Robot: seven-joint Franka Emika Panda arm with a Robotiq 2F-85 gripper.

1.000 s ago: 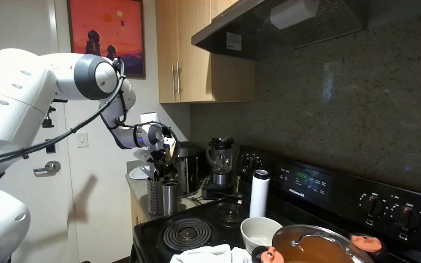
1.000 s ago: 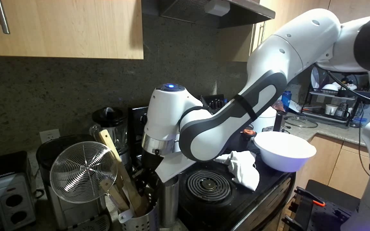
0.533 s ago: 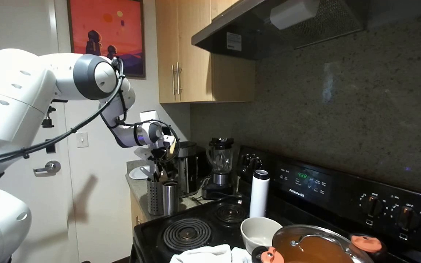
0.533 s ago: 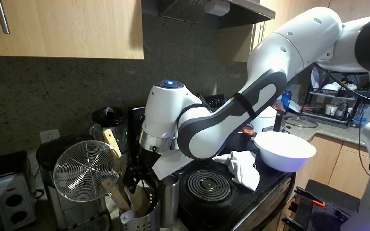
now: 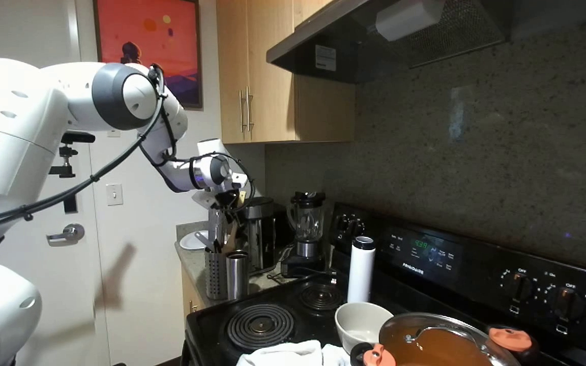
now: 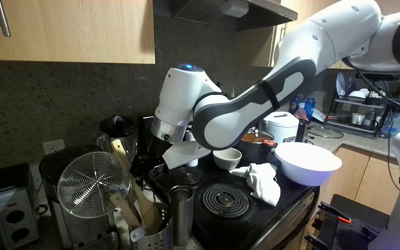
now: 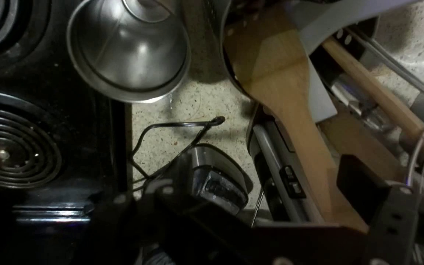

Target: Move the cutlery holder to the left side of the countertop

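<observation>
The cutlery holder (image 5: 215, 274), a perforated grey metal cup, stands upright on the speckled countertop (image 7: 182, 106) beside the stove. Wooden utensils lean out of it in an exterior view, among them a spatula (image 6: 149, 211). In the wrist view, part of the holder's rim (image 7: 222, 44) shows at the top. My gripper (image 6: 144, 166) hangs above the holder, clear of its rim. Its dark fingers (image 7: 359, 184) stand wide apart in the wrist view. The spatula's handle runs down between them, apparently below and not gripped.
A plain steel cup (image 6: 182, 215) stands right against the holder on the stove side. A round wire strainer (image 6: 94, 184) leans out over the coffee maker (image 6: 82, 225). The blender (image 5: 307, 229) is farther back. Coil burners (image 5: 260, 325) lie on the black stove.
My gripper has opened and risen away from the utensils. The strainer and wooden handles shifted slightly, then stayed put. The holder itself has not moved.
</observation>
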